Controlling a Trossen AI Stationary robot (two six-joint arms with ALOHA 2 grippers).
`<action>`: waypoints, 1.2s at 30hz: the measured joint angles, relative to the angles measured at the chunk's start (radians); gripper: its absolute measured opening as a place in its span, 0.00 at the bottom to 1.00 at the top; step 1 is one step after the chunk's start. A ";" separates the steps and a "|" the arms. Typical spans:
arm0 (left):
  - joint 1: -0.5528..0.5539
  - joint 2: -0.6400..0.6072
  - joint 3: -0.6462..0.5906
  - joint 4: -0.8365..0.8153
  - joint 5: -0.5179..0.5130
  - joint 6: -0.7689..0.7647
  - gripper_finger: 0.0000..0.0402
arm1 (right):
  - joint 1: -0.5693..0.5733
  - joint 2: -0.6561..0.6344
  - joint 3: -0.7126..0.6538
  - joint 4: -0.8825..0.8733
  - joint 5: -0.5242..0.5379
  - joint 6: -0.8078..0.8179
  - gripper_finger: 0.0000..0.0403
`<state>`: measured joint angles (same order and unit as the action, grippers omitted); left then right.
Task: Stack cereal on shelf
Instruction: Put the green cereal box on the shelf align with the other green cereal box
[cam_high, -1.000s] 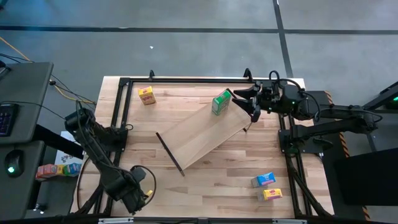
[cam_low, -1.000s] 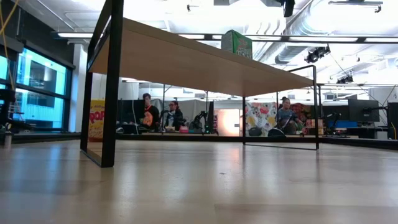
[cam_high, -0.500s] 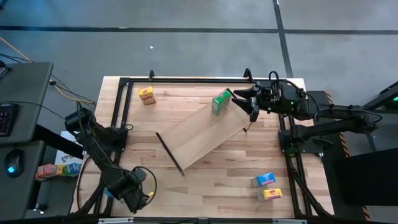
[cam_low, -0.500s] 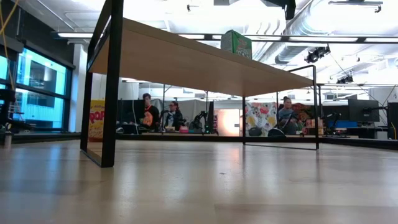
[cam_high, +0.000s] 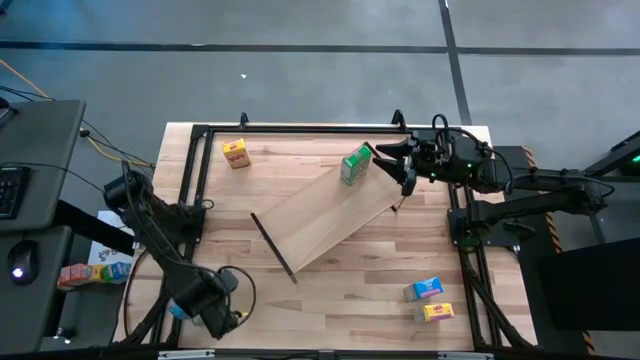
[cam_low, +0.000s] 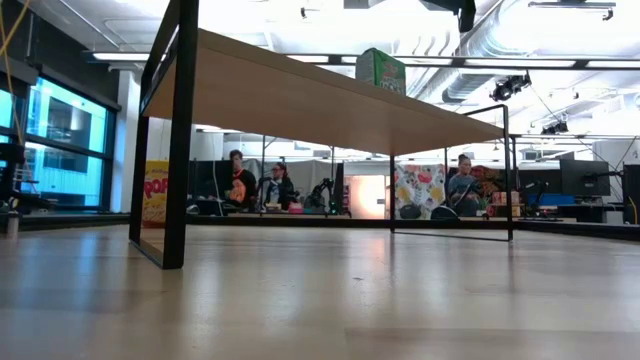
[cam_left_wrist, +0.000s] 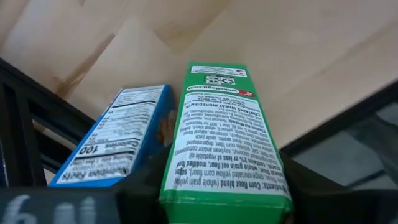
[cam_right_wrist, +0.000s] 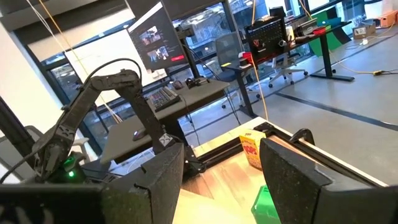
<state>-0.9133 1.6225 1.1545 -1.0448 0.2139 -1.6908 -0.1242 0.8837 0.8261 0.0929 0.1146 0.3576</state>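
High view, left end effector (cam_high: 222, 318) at table's (cam_high: 330, 320) near-left edge, shelf (cam_high: 330, 215) mid-table

High cam overhead; low cam table-level; wrist cams close; high+low share shelf (cam_high: 325, 220).

You see a grey floor (cam_high: 300, 70) around the plank tabletop (cam_high: 340, 300), tall windows (cam_low: 60, 140) behind, ceiling strip lights (cam_low: 130, 57), and seated people (cam_low: 240, 180).

Seated people (cam_low: 255, 185) beyond table; monitor (cam_right_wrist: 154, 38) and keyboard (cam_right_wrist: 163, 96) on desk.
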 joint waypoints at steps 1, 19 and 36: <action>0.007 -0.014 0.000 -0.001 0.002 0.005 0.36 | 0.000 0.000 0.000 0.000 0.000 0.000 0.51; 0.480 -0.532 0.282 -0.017 -0.105 0.324 0.33 | 0.000 0.000 0.000 0.000 0.000 0.000 0.51; 0.910 -0.080 0.662 -0.187 -0.080 1.204 0.33 | 0.001 0.000 0.000 0.075 -0.040 0.143 0.51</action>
<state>-0.0035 1.5421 1.8166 -1.2323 0.1334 -0.4866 -0.1234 0.8841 0.8261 0.1684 0.0746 0.5003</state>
